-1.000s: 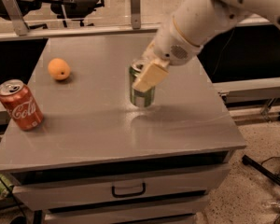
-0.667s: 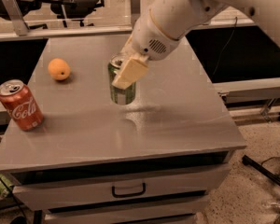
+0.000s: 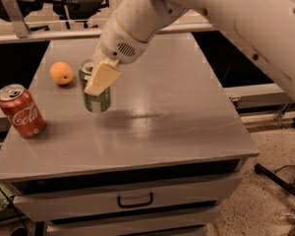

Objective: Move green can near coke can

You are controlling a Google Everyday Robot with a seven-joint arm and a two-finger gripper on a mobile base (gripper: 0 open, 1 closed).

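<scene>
The green can (image 3: 96, 101) is upright, held a little above the grey table top (image 3: 152, 127), left of the middle. My gripper (image 3: 95, 78) is shut on the green can from above and the right; one pale finger (image 3: 102, 78) lies across its front. The coke can (image 3: 20, 111) stands upright near the table's left front edge, well to the left of the green can and apart from it.
A small round orange fruit (image 3: 62, 73) lies on the table just behind and left of the green can. The table has a drawer with a handle (image 3: 135, 199) below its front edge. Chairs and a rail stand behind the table.
My gripper has carried the green can leftward across the table, from right of the middle toward the orange fruit and the coke can. The coke can and fruit have not moved.
</scene>
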